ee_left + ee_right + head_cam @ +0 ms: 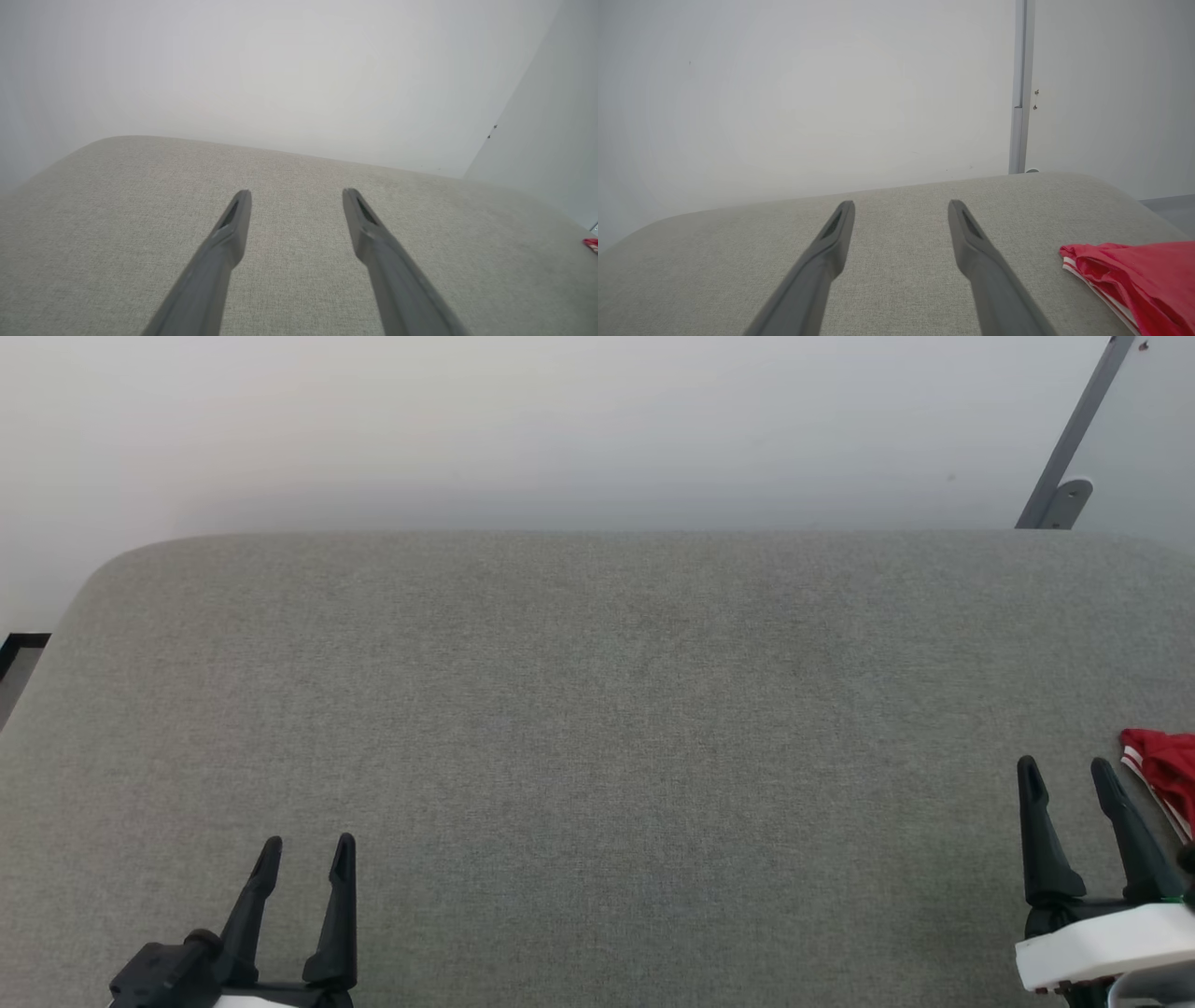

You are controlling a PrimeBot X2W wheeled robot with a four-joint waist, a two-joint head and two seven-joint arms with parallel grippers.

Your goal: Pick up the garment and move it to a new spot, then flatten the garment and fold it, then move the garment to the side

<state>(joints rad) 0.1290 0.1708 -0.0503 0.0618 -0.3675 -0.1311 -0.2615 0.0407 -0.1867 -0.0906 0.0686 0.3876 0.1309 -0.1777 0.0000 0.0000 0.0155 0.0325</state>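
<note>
Stage: the garment is sitting off at the side, which is fitting both a heap waiting for pickup and a folded piece already set aside
Garment: it is lying at the right edge of the bench, striped trim showing; folded or bunched, cannot tell
Right gripper: the right gripper is hovering released and empty, garment just to its right, not touching
Left gripper: the left gripper is hanging spread wide, holding nothing, well apart from the garment

Light: bright, even, diffuse.
Shadow: faint grey band on plain white wall above grey woven fabric surface.
Wrist views: soft, edges curved.
</note>
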